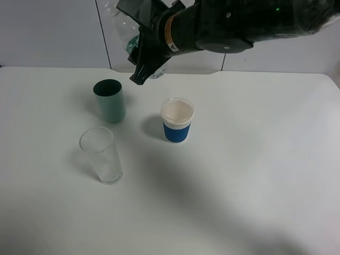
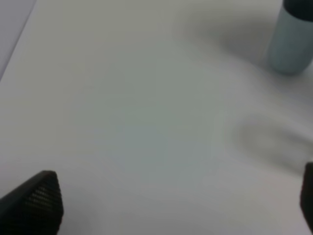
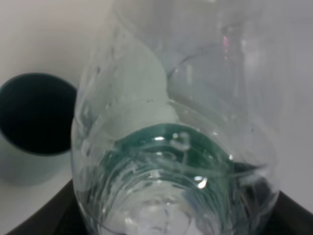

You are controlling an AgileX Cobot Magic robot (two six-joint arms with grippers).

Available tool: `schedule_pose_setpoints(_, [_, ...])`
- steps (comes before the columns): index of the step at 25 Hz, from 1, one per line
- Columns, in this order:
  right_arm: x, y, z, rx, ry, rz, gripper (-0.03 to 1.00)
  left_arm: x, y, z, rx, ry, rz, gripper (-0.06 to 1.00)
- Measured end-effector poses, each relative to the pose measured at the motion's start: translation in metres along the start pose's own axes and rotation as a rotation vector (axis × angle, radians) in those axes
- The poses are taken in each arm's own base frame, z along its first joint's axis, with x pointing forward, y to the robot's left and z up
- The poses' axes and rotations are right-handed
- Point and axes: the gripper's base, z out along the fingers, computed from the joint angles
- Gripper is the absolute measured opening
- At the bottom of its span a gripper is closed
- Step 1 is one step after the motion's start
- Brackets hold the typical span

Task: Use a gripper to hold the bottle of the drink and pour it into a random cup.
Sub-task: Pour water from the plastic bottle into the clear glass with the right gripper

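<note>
My right gripper (image 1: 144,62) pinches the bottle of the drink (image 1: 129,38) high above the table (image 1: 265,159), roughly over the teal cup (image 1: 110,100). My left gripper (image 2: 176,205) hangs spread and empty. The clear cup (image 1: 101,155) stands nearer the front. I should bring the neck over its rim first, then tilt slowly with a firm grip.
</note>
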Motion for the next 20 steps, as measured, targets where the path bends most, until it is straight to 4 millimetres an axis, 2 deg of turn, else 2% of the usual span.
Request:
schedule_pose_setpoints(11, [-0.003, 0.032, 0.012, -0.072, -0.03, -0.249, 0.54, 0.0, 0.0, 0.0, 0.0, 0.0, 0.0, 0.98])
schedule_pose_setpoints(20, [-0.004, 0.037, 0.014, -0.081, -0.051, -0.479, 0.54, 0.0, 0.0, 0.0, 0.0, 0.0, 0.0, 0.98])
